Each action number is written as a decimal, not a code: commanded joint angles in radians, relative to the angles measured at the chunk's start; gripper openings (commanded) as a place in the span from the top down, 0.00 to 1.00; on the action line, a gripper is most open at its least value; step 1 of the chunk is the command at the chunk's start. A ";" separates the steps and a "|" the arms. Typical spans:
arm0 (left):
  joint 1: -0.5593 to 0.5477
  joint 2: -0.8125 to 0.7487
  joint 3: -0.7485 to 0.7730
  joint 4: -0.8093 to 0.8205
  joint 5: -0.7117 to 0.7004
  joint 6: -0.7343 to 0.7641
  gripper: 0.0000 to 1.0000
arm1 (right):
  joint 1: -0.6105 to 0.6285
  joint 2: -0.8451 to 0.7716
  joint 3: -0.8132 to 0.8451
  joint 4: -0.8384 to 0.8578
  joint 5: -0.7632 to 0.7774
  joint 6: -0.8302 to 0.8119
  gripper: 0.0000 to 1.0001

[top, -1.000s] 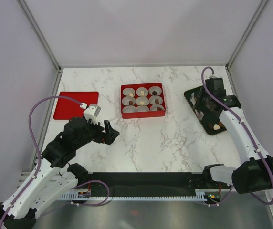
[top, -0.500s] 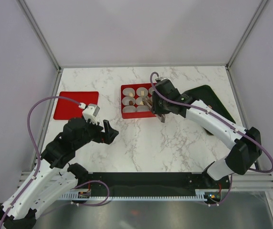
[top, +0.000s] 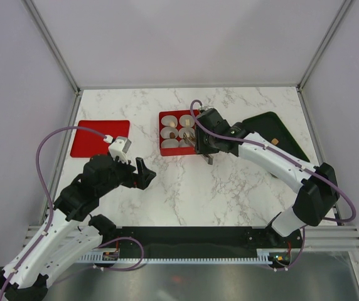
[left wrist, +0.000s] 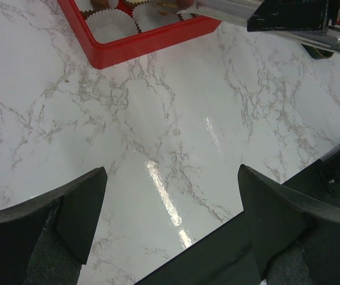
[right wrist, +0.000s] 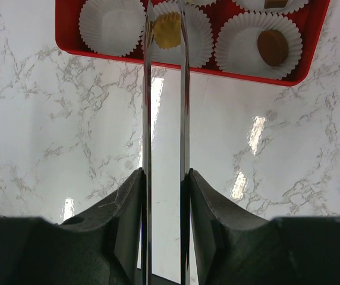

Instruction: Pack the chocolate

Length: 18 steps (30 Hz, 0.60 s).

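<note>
1. The table (top: 186, 194) is white marble with grey veins, glossy enough to throw bright streaks of glare. Pale lilac-grey walls (top: 186, 37) close it in on three sides, with slanting metal posts (top: 51, 44) at the corners.
2. My left gripper (left wrist: 171, 172) hangs over bare marble, its fingers spread wide apart with nothing between them.
3. My right gripper (right wrist: 165, 12) reaches across the near wall of the red box (top: 170, 152). Its thin blades stand almost together, flanking a tan-orange chocolate (right wrist: 167, 31) in a paper cup (right wrist: 198, 38). I cannot tell whether they pinch it.
4. A dark brown chocolate (right wrist: 272, 47) sits in the neighbouring cup.
5. A black tray (top: 278, 128) lies to the right and a flat red panel (top: 99, 138) to the left.
</note>
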 commanded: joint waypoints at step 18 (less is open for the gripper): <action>-0.002 -0.001 0.006 0.019 -0.013 -0.006 0.01 | 0.008 0.034 -0.008 0.037 0.007 0.014 0.54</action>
